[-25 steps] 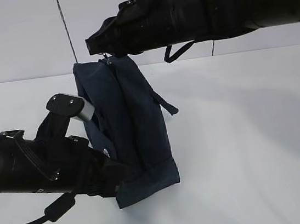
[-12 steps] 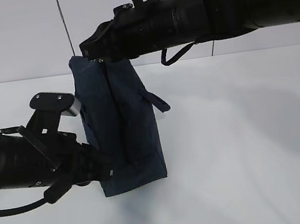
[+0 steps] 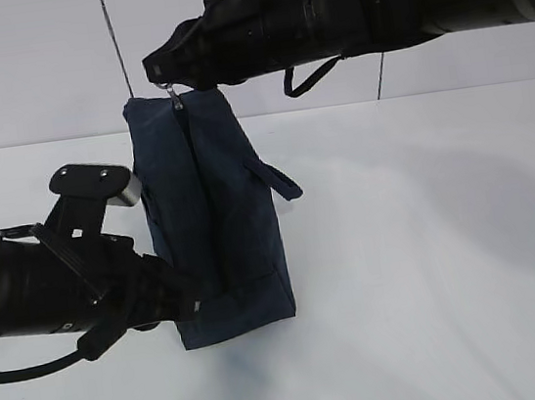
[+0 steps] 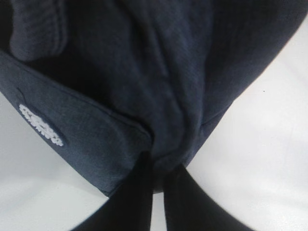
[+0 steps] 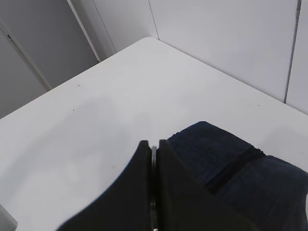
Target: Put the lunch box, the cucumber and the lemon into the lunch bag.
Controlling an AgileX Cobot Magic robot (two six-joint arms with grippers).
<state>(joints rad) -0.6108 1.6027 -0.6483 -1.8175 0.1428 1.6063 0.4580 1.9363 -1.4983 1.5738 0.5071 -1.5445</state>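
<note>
Lunch bag (image 3: 213, 217): navy fabric, standing upright left of centre on the white table (image 3: 430, 238), zipper running vertically down its facing side. Change over the past second: bag drawn taller and straighter, its base shifted slightly toward the left; zipper appears closed to the top, so the packing stage looks finished, though contents cannot be seen. Lunch box, cucumber, lemon: none visible. Right gripper (image 3: 164, 75): arm reaching horizontally from the upper right, jaws pinched together on the metal ring pull (image 3: 174, 96) at the bag's top edge. Left gripper (image 4: 159, 166): arm low at the lower left, jaws clamped on the bag's bottom corner fabric, bracing it.
</note>
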